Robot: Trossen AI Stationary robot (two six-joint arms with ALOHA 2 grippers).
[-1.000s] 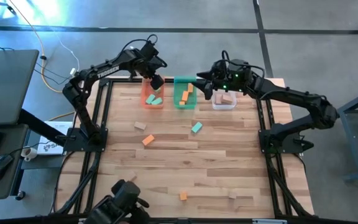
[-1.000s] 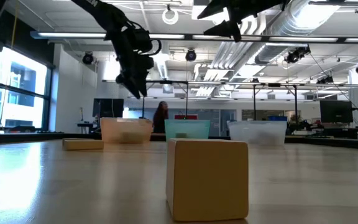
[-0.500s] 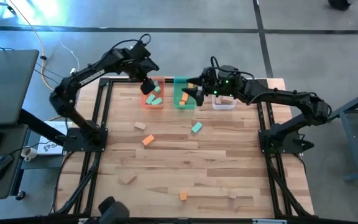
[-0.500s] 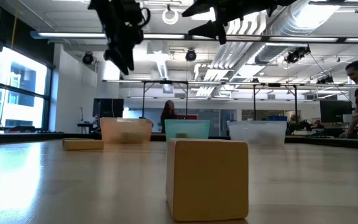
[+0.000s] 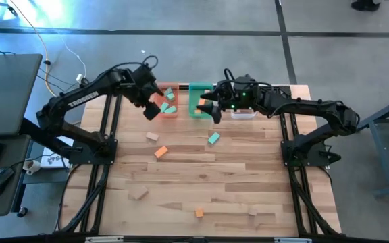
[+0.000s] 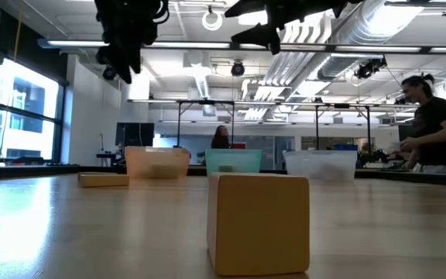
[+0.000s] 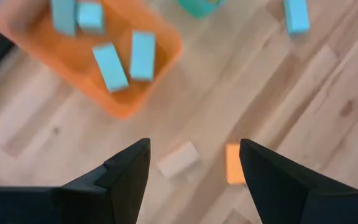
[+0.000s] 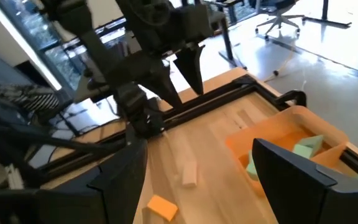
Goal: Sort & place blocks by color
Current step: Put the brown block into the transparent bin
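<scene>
Now, nearest to us in the low view, we see an orange cube standing alone on the wooden table, where it stood a second ago. Farther in, a tan block, an orange block and a teal block lie loose on the boards, all unmoved.

Beyond them we find the left gripper, which a second ago hung over the orange tray; it has drawn back toward its own side and now hangs off that tray's left edge, fingers apart and holding nothing. Its wrist view shows the tan and orange blocks between its fingers, with four teal blocks in the tray.

The right gripper has reached leftward from beside the clear tray and now hovers over the green tray, its fingers spread wide and empty.

Farthest off, we see a person who has stepped further into the low view's right side.
</scene>
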